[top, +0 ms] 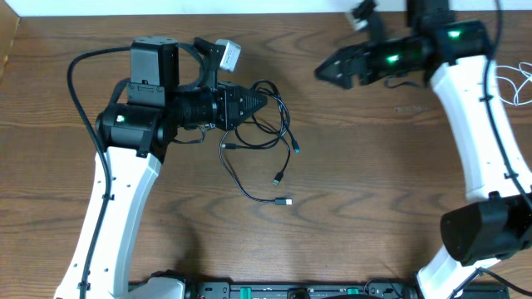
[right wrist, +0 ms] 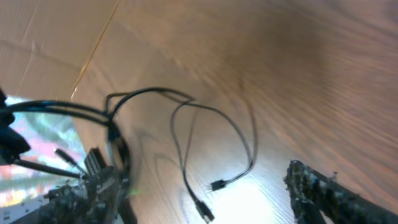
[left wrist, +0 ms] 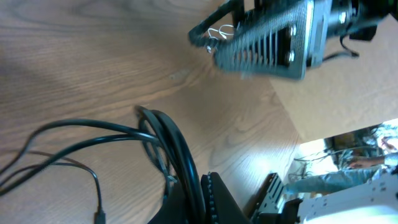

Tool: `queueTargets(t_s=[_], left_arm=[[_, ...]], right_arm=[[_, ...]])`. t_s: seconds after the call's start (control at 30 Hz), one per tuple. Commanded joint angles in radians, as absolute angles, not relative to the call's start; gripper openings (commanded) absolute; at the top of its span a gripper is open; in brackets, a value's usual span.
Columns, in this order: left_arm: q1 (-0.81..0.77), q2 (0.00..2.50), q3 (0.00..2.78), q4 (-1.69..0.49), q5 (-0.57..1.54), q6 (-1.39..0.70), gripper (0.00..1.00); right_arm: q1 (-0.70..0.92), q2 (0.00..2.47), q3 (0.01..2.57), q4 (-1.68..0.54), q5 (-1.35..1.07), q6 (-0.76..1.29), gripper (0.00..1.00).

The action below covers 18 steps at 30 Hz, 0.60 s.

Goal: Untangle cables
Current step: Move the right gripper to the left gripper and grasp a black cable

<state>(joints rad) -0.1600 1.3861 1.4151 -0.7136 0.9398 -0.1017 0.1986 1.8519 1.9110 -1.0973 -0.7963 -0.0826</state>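
Wood-grain table (top: pixel 357 183), cardboard sheet (left wrist: pixel 348 93) past its edge — black rail (top: pixel 291 291) in front

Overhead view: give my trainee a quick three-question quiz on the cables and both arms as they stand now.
1. True or false: the left arm's fingers are shut on the black cables.
2. Where does the white cable lie? A) beside the left arm's base B) at the table's right edge, past the right arm C) knotted into the black cables
3. Do the right arm's fingers touch any cable?
Key: 1 true; 2 B; 3 no, they are apart from the black cables.
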Motion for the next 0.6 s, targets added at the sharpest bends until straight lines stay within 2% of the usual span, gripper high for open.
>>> queueTargets(t_s=[0.0, 0.13, 0.37, 0.43, 0.5, 0.57], left_arm=[[-0.157, 1.386, 1.438, -0.694, 0.967, -0.137, 0.08], [-0.157, 1.386, 1.438, -0.669, 0.922, -0.212, 0.08], [-0.158, 1.386, 1.438, -0.668, 0.858, -0.332, 0.08], [-0.158, 1.386, 1.437, -0.668, 0.844, -0.358, 0.08], [-0.158, 1.386, 1.437, -0.669, 0.844, -0.357, 0.08], [-0.158, 1.386, 1.437, -0.67, 0.844, -0.357, 0.08]], right_arm=[[0.266, 1.866, 1.907, -1.101, -0.786, -0.121, 0.74], [0.327, 1.868, 1.887, -1.094, -0.778, -0.092, 0.63], [0.439, 1.868, 1.821, -0.979, -0.558, 0.108, 0.57], [0.467, 1.868, 1.806, -0.958, -0.462, 0.192, 0.53], [0.488, 1.869, 1.802, -0.955, -0.372, 0.282, 0.45], [0.497, 1.868, 1.802, -0.936, -0.384, 0.288, 0.43]])
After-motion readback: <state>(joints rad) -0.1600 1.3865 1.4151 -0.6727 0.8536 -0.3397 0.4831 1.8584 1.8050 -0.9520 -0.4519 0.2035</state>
